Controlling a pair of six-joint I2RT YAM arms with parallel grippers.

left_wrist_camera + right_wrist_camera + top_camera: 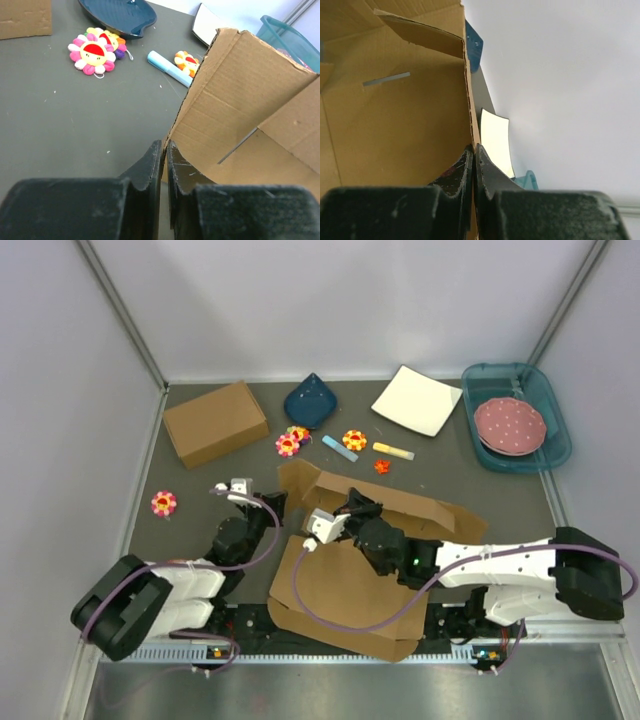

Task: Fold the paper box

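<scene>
**Paper box** (340, 590): it lies open at the middle of the tabletop's (200, 480) near edge. The base panel is flat and the rear wall is raised. Its long axis runs left to right along that edge.

**Left fingers** (155, 160): almost together, with a thin slit between them. The lower corner of the wall's left end runs into that slit, so you can read it as a pinch on the cardboard (the wrist view leaves some doubt).

**Right fingers** (465, 165): pressed together with no gap. The tips sit against a free edge of the raised cardboard, just right of the left fingers. They appear to pinch it.

**Judgement:** both arms are at the wall's left part, so neither has to reach. Your next fold turns on that wall and its end flap tipping inward over the base.

**Around:**
- 1 deeper cardboard box (215, 423) sits toward the far left corner.
- 1 flower toy (164, 503) lies by the left edge.
- A blue stick (340, 448) lies beyond the wall.
- A white plate (416, 400) and a tray (556, 430) sit toward the far right corner.

All are well apart from the box, and nothing appears to block the fold.
</scene>
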